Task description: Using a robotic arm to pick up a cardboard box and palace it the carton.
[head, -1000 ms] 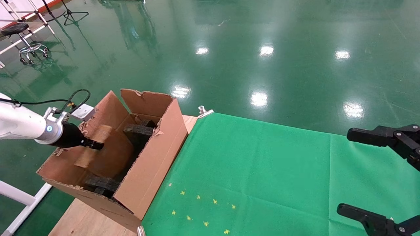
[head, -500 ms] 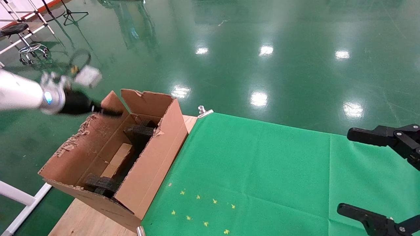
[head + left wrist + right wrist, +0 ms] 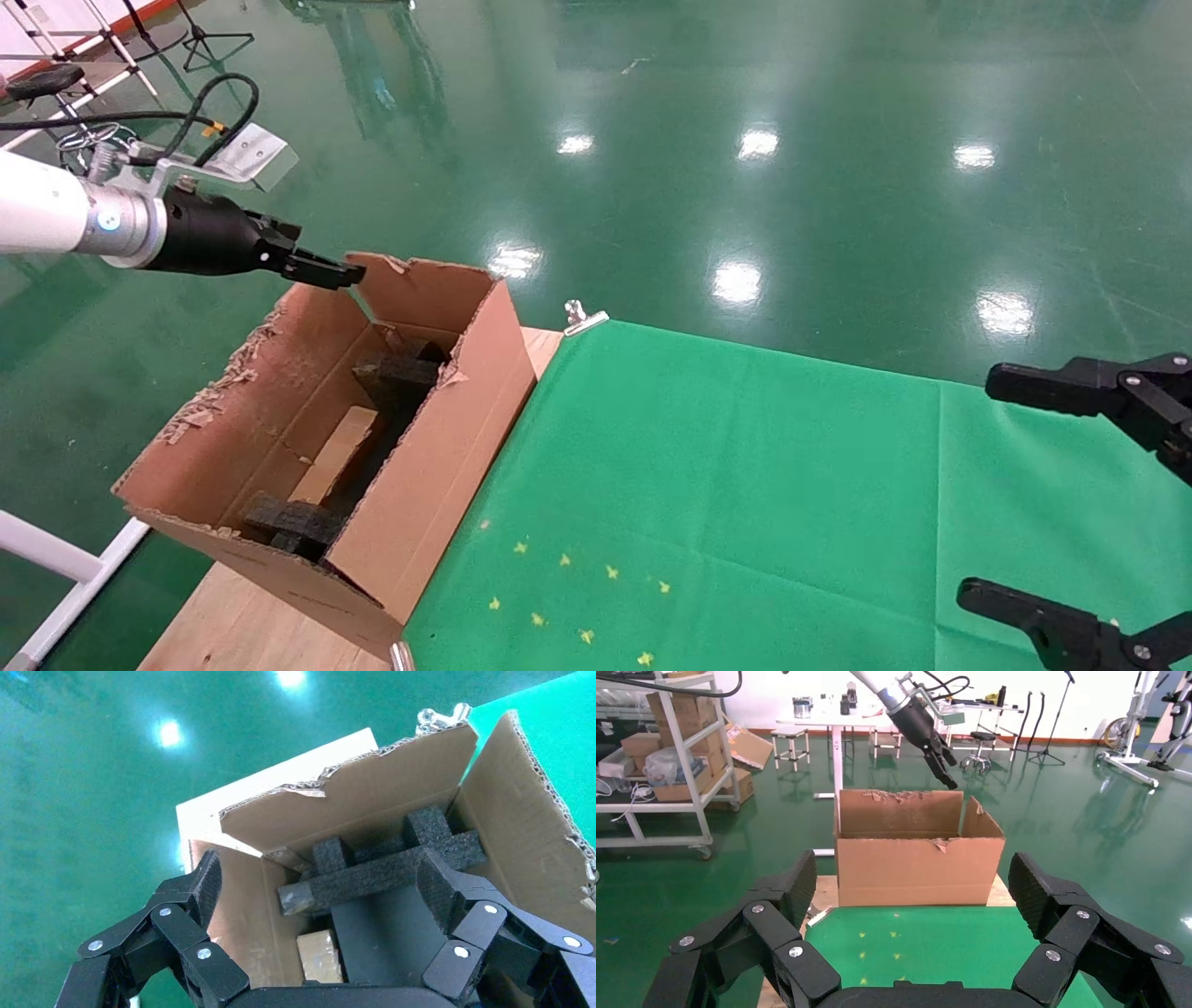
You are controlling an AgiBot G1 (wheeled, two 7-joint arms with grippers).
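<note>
The carton (image 3: 438,447) stands with its flaps up at the left end of the table, black foam pieces (image 3: 396,370) inside. The taped cardboard box (image 3: 333,457) lies on the carton's floor between the foam, also seen as the cardboard box (image 3: 320,955) in the left wrist view. My left gripper (image 3: 326,272) hovers open and empty above the carton's far left rim; its fingers (image 3: 204,881) frame the carton's (image 3: 365,797) inside. My right gripper (image 3: 1034,494) is parked open at the right over the green cloth, facing the carton (image 3: 919,860).
A green cloth (image 3: 726,485) with small yellow marks (image 3: 568,596) covers the table; bare wood (image 3: 242,624) shows under the carton. A metal clip (image 3: 583,317) holds the cloth's far corner. A white frame rail (image 3: 56,578) and a stool (image 3: 56,89) stand on the floor at left.
One second ago my left gripper was down in the carton with the cardboard box. It has let go, the box now lies on the carton's floor, and the gripper has risen above the rim.
</note>
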